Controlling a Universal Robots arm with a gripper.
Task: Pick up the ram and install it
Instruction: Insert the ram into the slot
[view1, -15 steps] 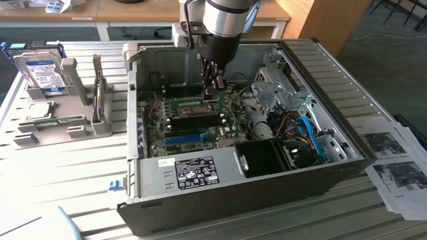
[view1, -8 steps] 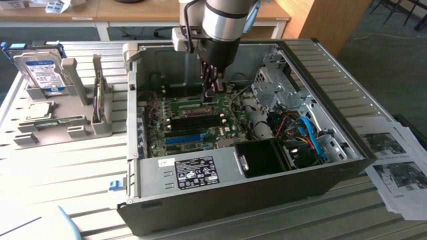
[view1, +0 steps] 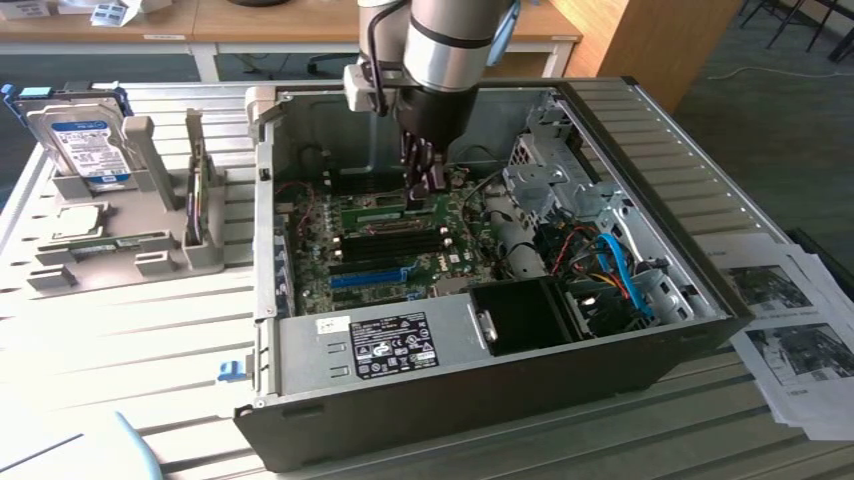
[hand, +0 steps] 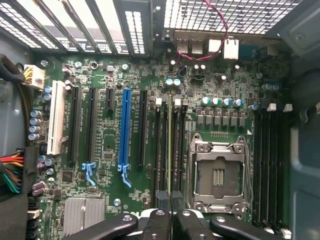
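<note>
- Nearest in the exterior view is the pale slatted counter (view1: 134, 340), with printed sheets (view1: 787, 340) lying at the exterior view's right.
- On the counter lies an open computer case (view1: 441, 400) on its side, a white label (view1: 390, 345) on the near inner plate and a black fan housing (view1: 527, 315) just beside it.
- Further in, the green motherboard (view1: 454, 262) (hand: 107, 140) carries a bright blue slot (view1: 367, 278) (hand: 125, 130) and, in the wrist view, a bare metal processor socket (hand: 219, 172).
- The claw (view1: 424, 190) (hand: 170, 200) reaches down into the case over the black memory slots, its fingers (hand: 159, 222) drawn narrow.
- The ram (view1: 371, 212) (hand: 170, 145) is pinched between them (edge-on in the wrist view, a thin green line), in line with one of the black slots between the blue slot and the socket; whether it is fully seated I cannot tell.
- Above, the silver arm (view1: 447, 50) rises out of the case.
- Farthest, at the exterior view's left, a blue-labelled hard drive (view1: 83, 140) stands upright in a grey rack (view1: 134, 250), well apart from the case.
</note>
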